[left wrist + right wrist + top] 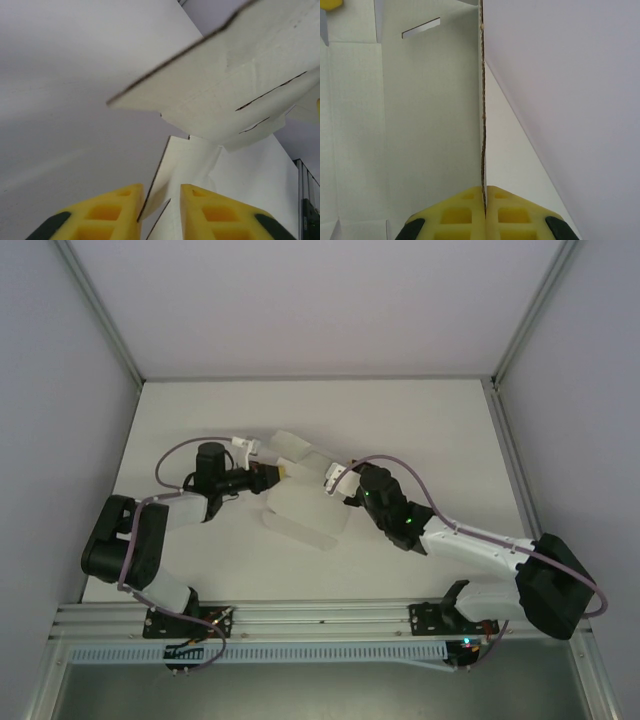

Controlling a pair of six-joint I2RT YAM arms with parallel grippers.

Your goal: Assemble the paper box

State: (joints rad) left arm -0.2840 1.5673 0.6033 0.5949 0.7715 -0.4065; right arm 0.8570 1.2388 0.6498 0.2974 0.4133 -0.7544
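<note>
The paper box (300, 515) sits at the middle of the table (400, 420) in the top view. It is an opened-out white card blank, not a closed carton: one broad panel lies toward the table's near side, and others rise and bend toward its far side. The left gripper (277, 473) meets the sheet just left of the table's middle, and the right gripper (336, 478) meets it just right of the middle, so the card is held up between them. In the left wrist view, the paper box (240, 80) hangs overhead as a tilted panel with dark cut lines, its underside clear of the table. A narrow flap (185, 165) drops down between the yellow fingers (120, 210). They stand a little apart, with a gap showing between the flap and the right-hand pad, so I judge this flap bracketed rather than pinched. In the right wrist view, the right gripper (485, 200) has its two pads pressed together on the edge of an upright panel, which is clamped firmly. To its left the paper box (430, 125) spreads out with crease lines and one open slit (420, 27), which has nothing tucked into it. By my reading the work is at an early stage. Some panels are lifted along their creases, but no four walls have been formed. No tab is locked into a slit, and both ends remain to be folded and closed.
</note>
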